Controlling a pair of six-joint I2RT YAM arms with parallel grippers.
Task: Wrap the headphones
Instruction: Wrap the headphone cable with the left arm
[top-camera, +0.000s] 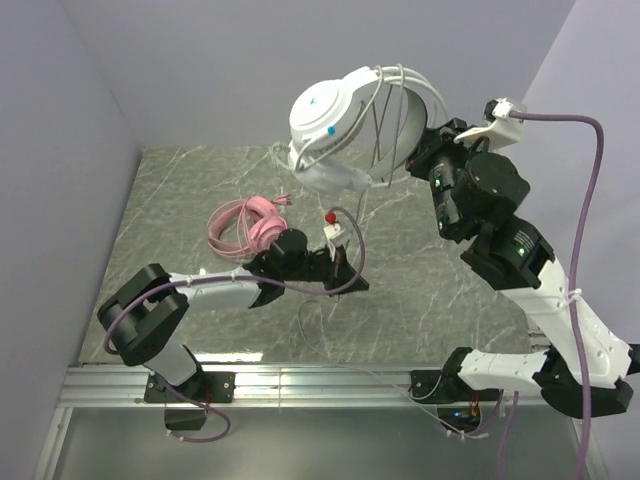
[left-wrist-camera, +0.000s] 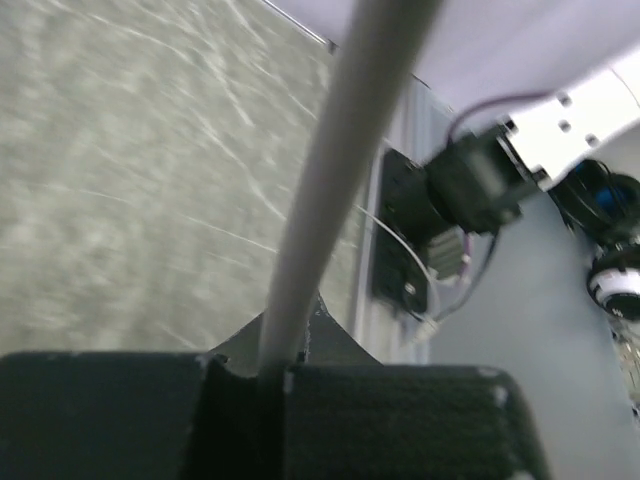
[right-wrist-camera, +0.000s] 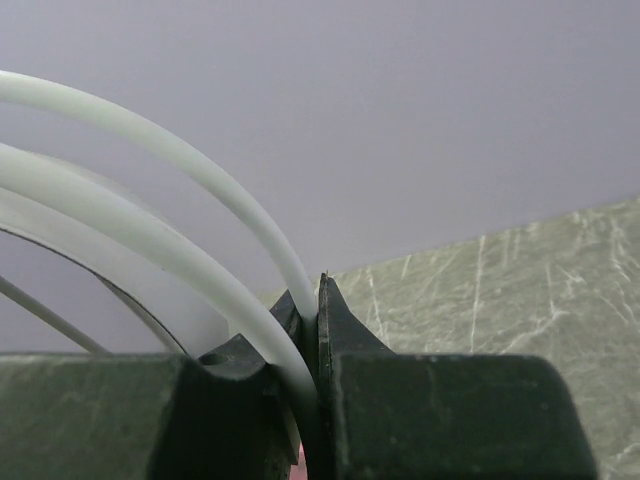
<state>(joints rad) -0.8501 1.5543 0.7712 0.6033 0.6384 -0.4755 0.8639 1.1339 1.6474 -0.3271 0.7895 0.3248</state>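
Tabletop (top-camera: 170, 200): grey-green marble pattern, white veining, dull sheen. Plain pale-lavender walls enclose three sides: back wall (top-camera: 220, 70), left wall (top-camera: 50, 200), right wall (top-camera: 600, 60). Aluminium rail (top-camera: 320, 385) runs along the near table edge, with a smooth grey panel (top-camera: 300, 450) beyond. Light is even and diffuse, shadows soft.

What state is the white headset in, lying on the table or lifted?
Lifted: the white headset hangs clear of the table, the right gripper shut on its headband; the left gripper pinches its cable.
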